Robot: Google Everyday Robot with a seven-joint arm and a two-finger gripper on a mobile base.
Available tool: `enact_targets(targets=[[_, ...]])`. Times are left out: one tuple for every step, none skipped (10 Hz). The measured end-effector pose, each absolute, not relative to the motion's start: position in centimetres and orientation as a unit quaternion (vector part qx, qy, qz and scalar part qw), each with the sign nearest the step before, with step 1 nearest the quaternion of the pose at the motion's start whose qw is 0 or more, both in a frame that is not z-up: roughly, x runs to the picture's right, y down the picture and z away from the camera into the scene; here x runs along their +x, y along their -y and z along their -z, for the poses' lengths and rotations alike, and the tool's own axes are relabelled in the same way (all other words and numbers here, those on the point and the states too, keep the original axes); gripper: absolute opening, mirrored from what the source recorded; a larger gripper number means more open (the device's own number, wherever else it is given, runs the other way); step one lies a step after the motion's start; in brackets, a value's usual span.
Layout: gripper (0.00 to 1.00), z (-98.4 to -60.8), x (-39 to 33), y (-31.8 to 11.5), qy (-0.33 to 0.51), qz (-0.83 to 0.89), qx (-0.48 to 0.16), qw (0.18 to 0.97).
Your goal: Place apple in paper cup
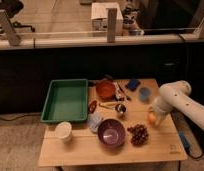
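Ten or so bits and pieces are spread over the wooden bench [85, 152], so going from the far side over to the gripper. Farthest from it, way across the bench to the left, is a green tray [65, 100]. The paper cup [63, 131] stands upright just in front of the tray's near edge, well apart from the gripper.

Closer in there's a crumpled clear plastic thing [95, 121] and a small red item [92, 106] that I can't make out. Next come the orange bowl [105, 90] toward the back and the purple bowl [111, 132] toward the front. A small dark round object [120, 108] sits between those two bowls; no idea what it is.

A dark blue thing [133, 84] lies at the back. The grape bunch [139, 134] is near the gripper, just to its left and a bit nearer the front edge. A light blue cup [144, 94] is just behind the gripper.

The apple [151, 119] is right at the tip of the gripper [155, 113], out by the bench's right edge, nowhere near the paper cup. The gripper is closed, but honestly I can't tell whether it actually has hold of the apple. The white arm [180, 100] comes in from the right.
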State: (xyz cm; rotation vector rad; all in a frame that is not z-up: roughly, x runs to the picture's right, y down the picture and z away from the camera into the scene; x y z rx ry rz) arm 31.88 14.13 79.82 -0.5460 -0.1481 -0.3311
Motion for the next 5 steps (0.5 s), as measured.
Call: enact_targets(targets=[[0.00, -79.3, 31.6, -13.6, 0.073, 0.168, -0.266, 0.947], [0.00, -78.4, 30.9, -12.6, 0.076, 0.177, -0.260, 0.946], [0.00, -77.5, 30.3, -11.9, 0.079, 0.187, -0.257, 0.945], [0.00, -76.7, 29.3, -11.2, 0.084, 0.199, -0.254, 0.943], [0.00, -76.0, 28.2, -10.5, 0.090, 0.213, -0.251, 0.940]])
